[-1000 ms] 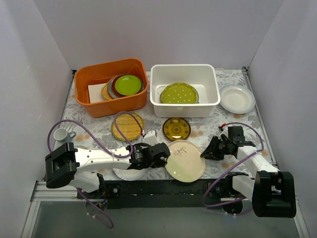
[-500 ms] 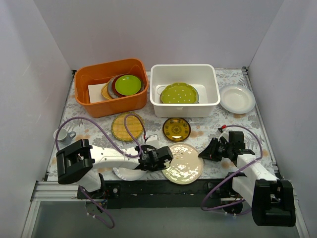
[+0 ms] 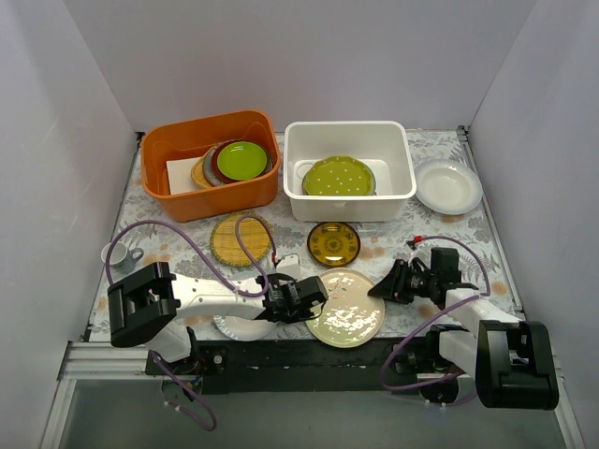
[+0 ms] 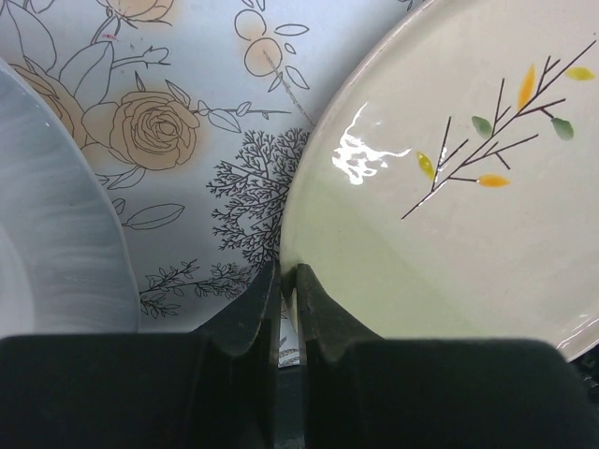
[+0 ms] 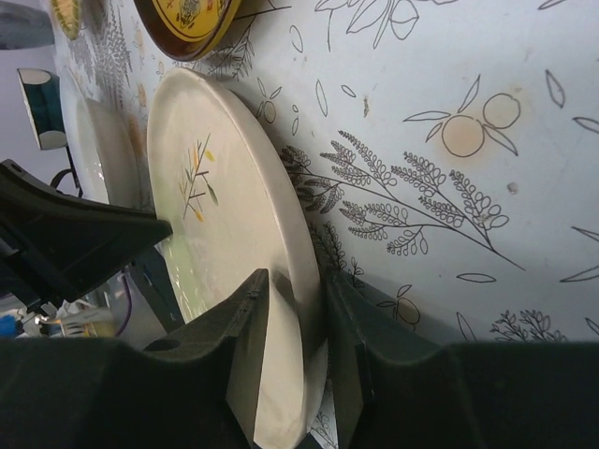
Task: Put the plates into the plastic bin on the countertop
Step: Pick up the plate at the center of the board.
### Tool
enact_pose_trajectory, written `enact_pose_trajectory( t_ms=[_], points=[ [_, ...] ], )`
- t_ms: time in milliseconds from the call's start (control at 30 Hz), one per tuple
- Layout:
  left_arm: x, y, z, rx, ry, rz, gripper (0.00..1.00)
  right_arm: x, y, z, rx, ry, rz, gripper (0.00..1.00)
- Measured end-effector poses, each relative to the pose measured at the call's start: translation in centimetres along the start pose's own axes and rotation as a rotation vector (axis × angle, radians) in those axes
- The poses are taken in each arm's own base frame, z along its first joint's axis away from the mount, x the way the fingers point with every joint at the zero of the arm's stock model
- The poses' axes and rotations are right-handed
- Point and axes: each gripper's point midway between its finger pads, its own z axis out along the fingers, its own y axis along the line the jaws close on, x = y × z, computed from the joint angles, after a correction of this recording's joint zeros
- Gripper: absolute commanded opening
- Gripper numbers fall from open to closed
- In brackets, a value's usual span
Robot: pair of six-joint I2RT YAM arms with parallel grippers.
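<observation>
The cream plate with a twig motif point(image 3: 346, 318) lies near the front edge of the countertop point(image 3: 393, 248), its right side tilted up. My left gripper point(image 3: 316, 297) is shut on its left rim; in the left wrist view the gripper point(image 4: 288, 271) pinches the plate's point(image 4: 449, 234) edge. My right gripper point(image 3: 376, 292) straddles the right rim, and the right wrist view shows the gripper point(image 5: 296, 281) with a small gap around the plate point(image 5: 215, 187). The plastic bin point(image 3: 348, 204) holds the green dotted plate point(image 3: 337, 176). On the counter lie the woven yellow plate point(image 3: 241, 238), the dark-and-gold plate point(image 3: 333, 243) and a white plate point(image 3: 447, 185).
An orange tub point(image 3: 211, 201) at the back left holds the stacked green and maroon plates point(image 3: 240, 160). A small white cup point(image 3: 120, 254) stands at the left. Another white plate point(image 3: 234, 327) lies partly under my left arm at the front edge.
My right gripper has opened a little at the cream plate's right rim. My left gripper has come down a little with the plate.
</observation>
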Motion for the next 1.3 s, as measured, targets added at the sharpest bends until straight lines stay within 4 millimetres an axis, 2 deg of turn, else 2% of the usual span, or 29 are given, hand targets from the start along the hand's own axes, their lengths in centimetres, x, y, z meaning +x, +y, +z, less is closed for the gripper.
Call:
enact_pose_trajectory(
  t_ms=[467, 567, 667, 767, 967, 1067, 1100, 1200, 1233, 1300],
  points=[
    [0.1, 0.1, 0.2, -0.012, 0.002, 0.012, 0.0, 1.8, 1.0, 0.3, -0.135, 0.05, -0.006, 0.34],
    [0.1, 0.1, 0.2, -0.015, 0.002, 0.016, 0.0, 1.9, 1.1, 0.3, -0.139, 0.048, -0.008, 0.26],
    [0.1, 0.1, 0.2, -0.015, 0.0, 0.019, 0.0, 1.9, 1.1, 0.2, -0.139, 0.039, -0.016, 0.1],
    [0.0, 0.1, 0.2, -0.014, -0.001, 0.019, 0.0, 1.9, 1.3, 0.0, -0.139, 0.03, -0.024, 0.01],
    [-0.1, 0.0, -0.1, -0.009, -0.006, 0.017, 0.0, 1.7, 2.1, -0.5, -0.149, 0.009, -0.033, 0.01],
    [-0.1, 0.0, -0.2, -0.009, -0.011, 0.019, 0.09, 1.6, 2.7, -0.8, -0.157, -0.001, -0.034, 0.01],
    [-0.1, 0.0, -0.2, -0.01, -0.012, 0.02, 0.17, 1.6, 2.8, -0.8, -0.159, -0.003, -0.033, 0.01],
    [-0.2, 0.0, -0.3, -0.008, -0.021, 0.023, 0.25, 1.5, 3.3, -1.0, -0.171, -0.008, -0.031, 0.01],
    [-0.2, -0.1, -0.3, -0.006, -0.022, 0.024, 0.33, 1.5, 3.6, -1.1, -0.178, -0.003, -0.032, 0.01],
    [-0.2, -0.3, -0.5, 0.005, -0.025, 0.022, 0.41, 1.3, 4.2, -1.4, -0.19, 0.002, -0.034, 0.01]
  ],
)
